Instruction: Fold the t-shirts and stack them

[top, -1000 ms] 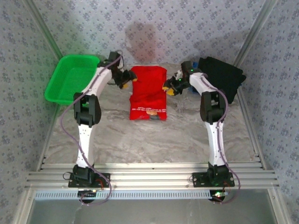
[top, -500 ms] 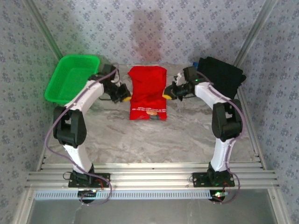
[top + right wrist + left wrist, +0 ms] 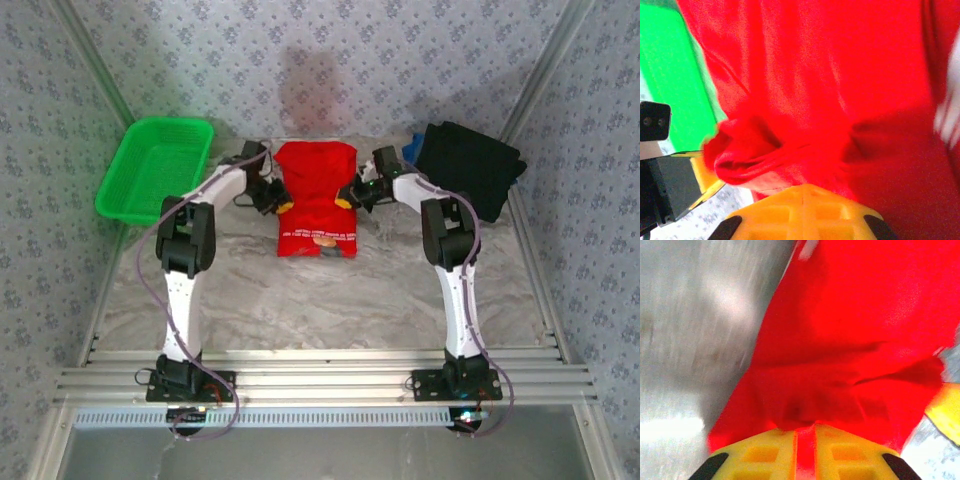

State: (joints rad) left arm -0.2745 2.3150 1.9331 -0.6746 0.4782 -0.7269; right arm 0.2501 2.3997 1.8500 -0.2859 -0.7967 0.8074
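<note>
The red t-shirt (image 3: pixel 315 195) lies folded at the back middle of the table, its white-and-orange print (image 3: pixel 322 239) at the near end. My left gripper (image 3: pixel 281 204) is shut on the shirt's left edge, with red cloth (image 3: pixel 850 340) pinched between the yellow fingers (image 3: pixel 765 452). My right gripper (image 3: pixel 346 198) is shut on the right edge, where bunched red cloth (image 3: pixel 805 100) rises from the closed fingertips (image 3: pixel 804 192). A folded black t-shirt (image 3: pixel 470 165) sits at the back right, and a blue one (image 3: pixel 412 147) peeks out at its left.
A green mesh basket (image 3: pixel 155 165) stands at the back left, also green behind the cloth (image 3: pixel 670 75) in the right wrist view. Patterned walls close in the back and sides. Bare marbled table (image 3: pixel 320 300) stretches in front of the red shirt.
Both grippers went from open beside the red shirt to shut on its side edges. They have since drawn slightly inward, bunching the cloth.
</note>
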